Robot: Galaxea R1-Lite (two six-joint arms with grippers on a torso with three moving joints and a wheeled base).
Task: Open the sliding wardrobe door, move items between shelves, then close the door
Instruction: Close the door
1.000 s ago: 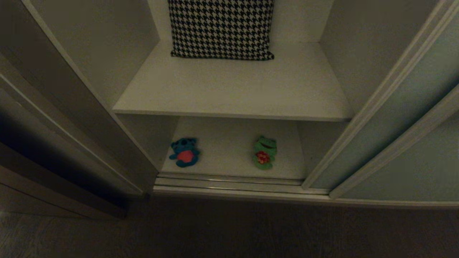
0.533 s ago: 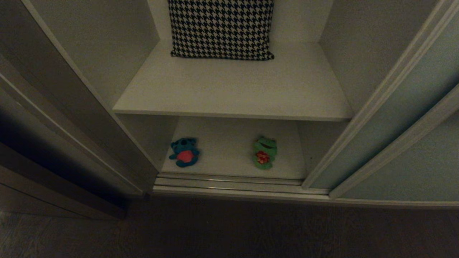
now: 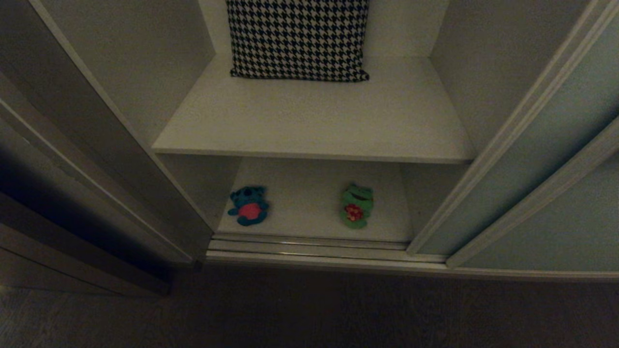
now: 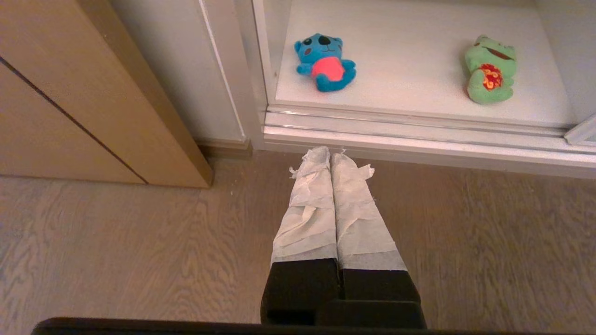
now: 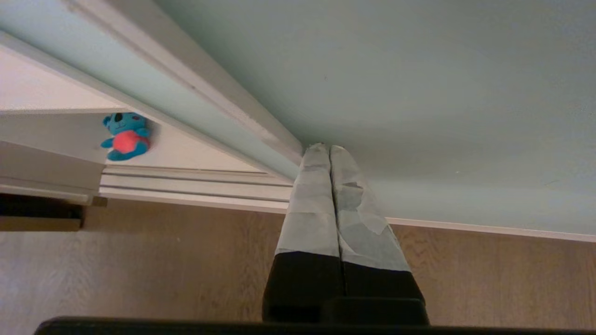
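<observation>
The sliding wardrobe door (image 3: 527, 159) fills the right side of the head view, a pale grey-green panel with a light frame, pushed aside so the middle of the wardrobe stands open. In the right wrist view the same door (image 5: 419, 83) covers the upper right of the frame. Dark wooden floor (image 3: 309, 309) runs along the bottom of the head view.

Inside, the upper shelf (image 3: 314, 121) crosses the centre of the head view, and a houndstooth cushion (image 3: 298, 38) leans at its back, at the top centre. The lower shelf (image 3: 304, 208) lies beneath it, just behind the door track (image 3: 309, 249).

Neither arm shows in the head view. The right gripper (image 5: 323, 149) reaches forward above the floor, its paper-wrapped fingers pressed together and empty, tips at the bottom corner of the door frame; I cannot tell whether they touch it. The left gripper (image 4: 329, 153) points down and forward over the floor in the lower centre of its view, its wrapped fingers also pressed together and empty, tips short of the door track.

The green frog (image 3: 357, 205) lies on the lower shelf right of centre, and the smaller blue bear (image 3: 249, 205) lies on the same shelf left of centre, well apart from it.
</observation>
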